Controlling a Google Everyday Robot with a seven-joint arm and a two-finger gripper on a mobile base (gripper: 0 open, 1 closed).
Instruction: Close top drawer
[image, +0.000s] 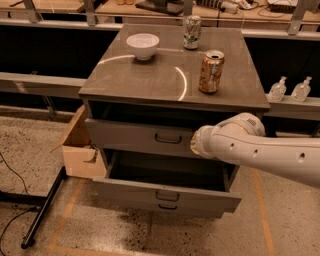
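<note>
The top drawer (132, 136) is a wide grey drawer with a small dark bail handle (168, 138) at its centre. It stands out only slightly from the cabinet, with a dark gap above its front. My gripper (195, 143) is at the end of the white arm (260, 152), which reaches in from the right. It sits against the drawer's front panel just right of the handle. The arm's end hides the right part of the front. The second grey drawer (165, 196) below is pulled out much farther.
On the cabinet top (150, 80) stand a white bowl (143, 45), a green can (192, 32) and a tan can (210, 71). A cardboard box (80, 150) sits on the floor at the left. Two bottles (290, 90) stand on a shelf at the right.
</note>
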